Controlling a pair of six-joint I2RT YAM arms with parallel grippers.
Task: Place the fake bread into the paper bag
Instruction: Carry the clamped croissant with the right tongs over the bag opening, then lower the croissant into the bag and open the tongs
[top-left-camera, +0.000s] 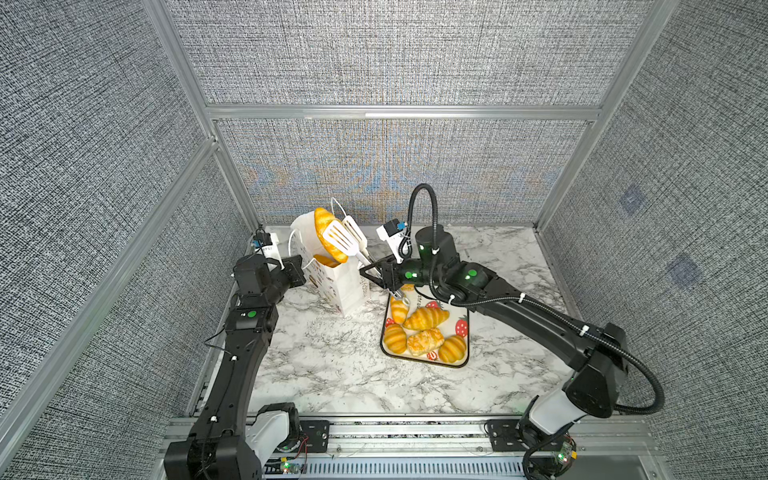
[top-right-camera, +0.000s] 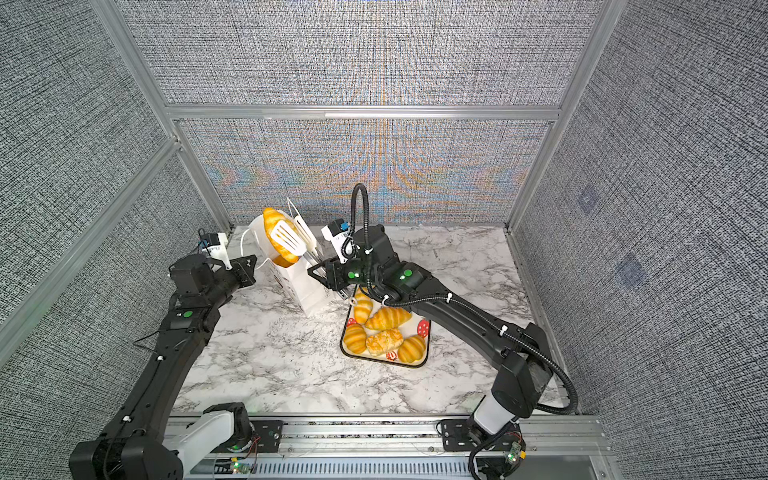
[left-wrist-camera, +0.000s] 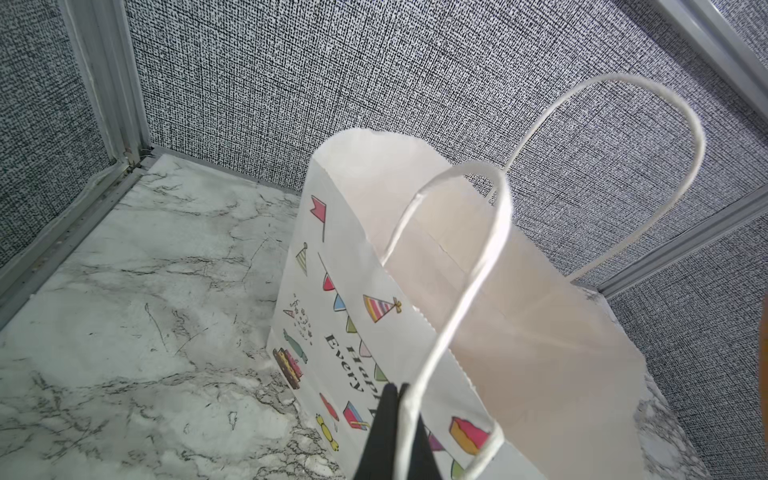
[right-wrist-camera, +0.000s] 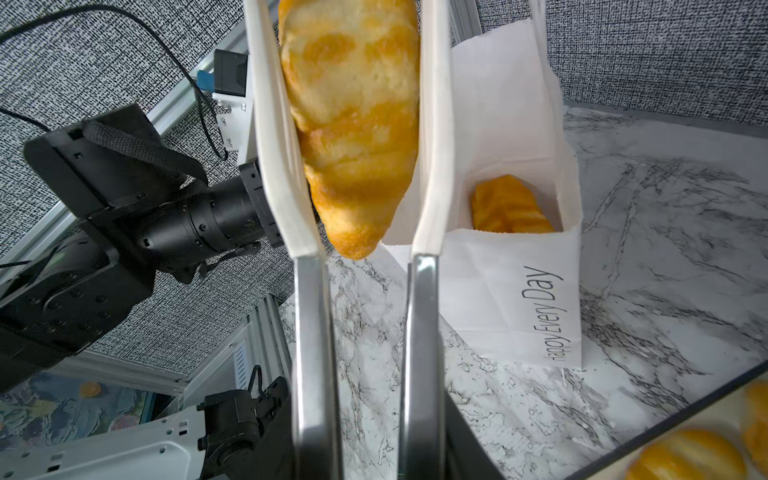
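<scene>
**Transfer of a pastry to the paper bag (top-left-camera: 345, 293), which stands upright on the marble tabletop (top-left-camera: 332, 374).**

- **Left arm:** My left fingers (left-wrist-camera: 388, 409) are closed on the near cord handle (left-wrist-camera: 478, 291), on that side of the open mouth.
- **Right arm:** My right fingers (top-left-camera: 380, 271) are clamped on the steel handles of the white slotted tongs (top-left-camera: 343, 241). The tong blades pinch the long loaf (top-left-camera: 323, 222) on both flanks.
- **Loaf:** It hangs above the bag's mouth, apart from the paper. Its long axis is steep and tilted, with the lower tip aimed down toward the opening.
- **Other pastries:** One ridged roll (right-wrist-camera: 507, 208) is inside, its top just below the bag's rim. The strawberry-printed tray (top-left-camera: 424, 300), beside the bag on my right arm's side, carries the remaining pastries (top-left-camera: 424, 318).
- **Governing relation:** The opening lies below the loaf's lower tip, and the loaf looks long against the mouth. I judge it must enter tip-first, along its own axis.
- **Not resolved:** I cannot tell whether the tip stands inside the rim line. In the right wrist view it appears toward the bag edge nearest my left arm.
</scene>
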